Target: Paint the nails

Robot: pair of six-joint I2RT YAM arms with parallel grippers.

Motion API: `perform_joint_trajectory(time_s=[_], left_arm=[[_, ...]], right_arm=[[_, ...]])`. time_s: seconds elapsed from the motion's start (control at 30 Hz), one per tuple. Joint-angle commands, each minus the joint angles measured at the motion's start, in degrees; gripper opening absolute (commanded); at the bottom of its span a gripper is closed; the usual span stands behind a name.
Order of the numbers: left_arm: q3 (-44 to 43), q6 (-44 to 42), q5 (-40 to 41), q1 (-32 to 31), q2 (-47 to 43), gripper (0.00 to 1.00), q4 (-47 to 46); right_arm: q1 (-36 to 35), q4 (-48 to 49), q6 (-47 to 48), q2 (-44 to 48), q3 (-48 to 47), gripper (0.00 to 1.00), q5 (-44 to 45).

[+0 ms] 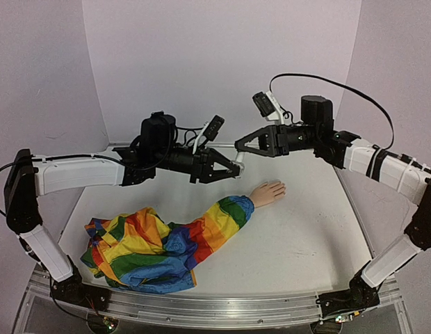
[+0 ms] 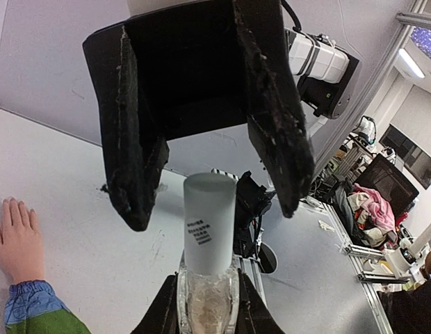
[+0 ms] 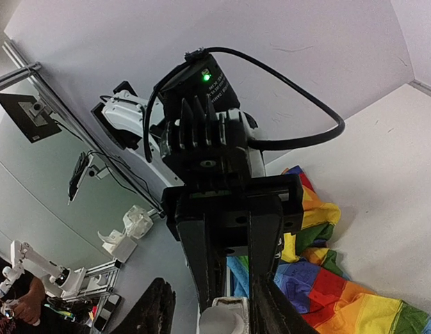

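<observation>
The pale peach mannequin hand (image 1: 269, 191) lies flat on the table at the end of the rainbow-striped sleeve (image 1: 160, 243). Its nails are too small to make out. It also shows at the left edge of the left wrist view (image 2: 17, 240). My left gripper (image 1: 236, 165) is shut on a small clear bottle (image 2: 207, 299) with a white cap (image 2: 209, 229), held in the air above and left of the hand. My right gripper (image 1: 238, 147) is open. Its black fingers (image 2: 274, 118) straddle the cap without closing on it. The cap shows between them in the right wrist view (image 3: 221, 321).
The sleeve's bunched fabric lies at the front left of the white table (image 1: 306, 236). White walls close in the back and sides. A metal rail (image 1: 222, 309) runs along the near edge.
</observation>
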State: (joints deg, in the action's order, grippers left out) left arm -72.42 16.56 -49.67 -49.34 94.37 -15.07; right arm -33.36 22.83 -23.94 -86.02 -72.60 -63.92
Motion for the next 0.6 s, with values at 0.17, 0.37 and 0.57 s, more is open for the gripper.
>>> perform_joint_trajectory(time_s=[0.17,0.37,0.57], left_arm=[[-4.4,0.5,-2.6,0.0,0.1,0.0,-4.0],[-4.3,0.5,-2.6,0.0,0.0,0.0,-4.5],[-3.9,-0.1,1.6,0.0,-0.6,0.0,-4.7]], right_arm=[[0.0,4.5,-0.6,-0.2,0.6,0.39,-3.0],[0.1,4.6,-0.6,-0.3,0.7,0.36,-2.4],[0.0,5.0,-1.0,-0.1,1.1,0.1,-2.2]])
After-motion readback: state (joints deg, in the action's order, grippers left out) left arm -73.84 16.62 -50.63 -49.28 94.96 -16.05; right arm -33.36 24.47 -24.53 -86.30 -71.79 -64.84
